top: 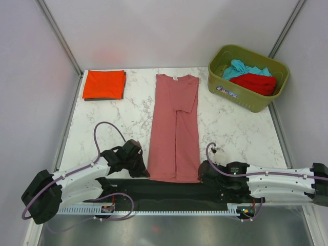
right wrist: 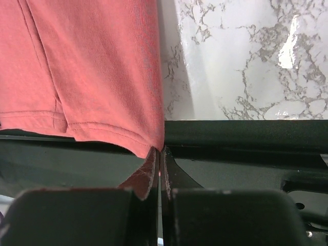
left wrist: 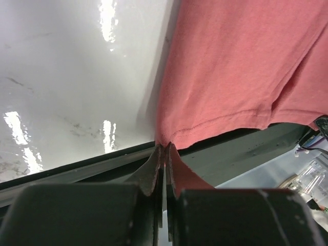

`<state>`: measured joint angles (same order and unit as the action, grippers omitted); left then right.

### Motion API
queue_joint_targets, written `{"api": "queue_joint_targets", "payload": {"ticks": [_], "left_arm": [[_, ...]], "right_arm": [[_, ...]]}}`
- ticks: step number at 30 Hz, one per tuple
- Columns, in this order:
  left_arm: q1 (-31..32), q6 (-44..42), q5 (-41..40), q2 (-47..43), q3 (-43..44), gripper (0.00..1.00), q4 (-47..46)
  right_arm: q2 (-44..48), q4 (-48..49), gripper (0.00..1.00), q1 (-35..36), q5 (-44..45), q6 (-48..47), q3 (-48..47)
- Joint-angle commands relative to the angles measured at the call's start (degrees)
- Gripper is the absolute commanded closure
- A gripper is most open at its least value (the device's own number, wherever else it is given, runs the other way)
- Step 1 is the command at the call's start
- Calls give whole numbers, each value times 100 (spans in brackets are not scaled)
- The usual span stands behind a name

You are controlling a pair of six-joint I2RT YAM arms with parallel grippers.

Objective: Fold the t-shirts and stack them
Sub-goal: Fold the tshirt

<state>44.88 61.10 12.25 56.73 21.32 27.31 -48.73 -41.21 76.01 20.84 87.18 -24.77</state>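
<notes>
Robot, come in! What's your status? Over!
Left gripper shut on dusty pink cloth t-shirt, near hem corner. Right gripper shut on other corner. Nothing in the way.

The dusty pink cloth t-shirt (top: 174,128) lay flat down the middle of the white marble table (top: 230,128), folded lengthwise into a long strip, hem at the near edge. A bright orange-red t-shirt (top: 104,84) sat folded square at the table's far-left corner. A teal t-shirt (top: 243,69) and a bright red t-shirt (top: 254,83) lay crumpled together at its far-right corner.

Left arm (top: 77,179) and right arm (top: 277,179) stretch low and inward toward each other, the left gripper (top: 145,173) and right gripper (top: 201,173) each pinched shut on a hem corner of the pink t-shirt (top: 174,128).
</notes>
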Motion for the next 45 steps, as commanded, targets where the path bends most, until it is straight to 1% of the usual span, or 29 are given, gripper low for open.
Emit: {"api": "queue_joint_targets", "payload": {"ticks": [1, 5, 8, 13, 14, 15, 16, 17, 18, 19, 20, 22, 26, 28, 29, 33, 35, 37, 41, 45], "left_arm": [[56, 183, 32, -30, 346, 98, -103], [47, 104, 41, 109, 609, 98, -103], [38, -19, 49, 355, 891, 98, -103], [12, -238, -47, 857, 1339, 98, -25], [-67, -291, -117, 910, 1409, 98, 2], [-128, -344, -135, 1014, 1584, 98, 37], [-190, -484, -135, 1068, 1655, 98, 72], [-373, -555, -144, 1120, 1734, 98, 116], [-479, -625, -153, 1182, 1883, 98, 125], [-568, -782, -135, 1313, 1971, 98, 134], [-777, -854, -118, 1410, 2068, 98, 152], [-989, -1081, -74, 1621, 2358, 98, 143], [-1542, -1363, 93, 2279, 2885, 98, 143], [-1675, -1478, 102, 2500, 3219, 98, 143], [-1789, -1513, 119, 2753, 3342, 98, 134], [-2053, -1654, 339, 3377, 3965, 98, 125], [-2176, -1733, 400, 3581, 4160, 98, 125], [-2256, -1777, 480, 3854, 4432, 98, 134], [-2466, -1839, 629, 4275, 5082, 98, 134], [-2572, -1847, 778, 4706, 5487, 98, 143]], "right_arm": [[-40, -71, 100, 19, 200, -130, -202], [-285, -107, 100, 11, 587, -323, -510], [-557, -150, 100, -235, 658, -753, -853], [-734, -168, 100, -832, 650, -1552, -1266], [-726, -185, 100, -938, 632, -1668, -1301], [-717, -186, 100, -1208, 614, -1799, -1363], [-708, -177, 100, -1368, 605, -2105, -1407], [-743, -168, 100, -1535, 588, -2300, -1451], [-778, -151, 100, -1841, 597, -2493, -1564], [-822, -98, 100, -1966, 597, -2678, -1626], [-944, 33, 100, -2071, 614, -3097, -1688], [-1120, 227, 100, -2318, 649, -3486, -1846], [-1883, 728, 100, -2818, 614, -4373, -2136], [-2174, 930, 100, -2986, 457, -4630, -2373], [-2454, 1105, 100, -3065, 430, -4761, -2461], [-3194, 1335, 100, -3582, 193, -5219, -3128], [-3616, 1440, 100, -3759, -87, -5482, -3322], [-3958, 1545, 100, -3953, -176, -5667, -3560], [-4329, 1616, 100, -4312, -467, -5852, -3850], [-4513, 1625, 100, -4568, -756, -5993, -4113]]}}
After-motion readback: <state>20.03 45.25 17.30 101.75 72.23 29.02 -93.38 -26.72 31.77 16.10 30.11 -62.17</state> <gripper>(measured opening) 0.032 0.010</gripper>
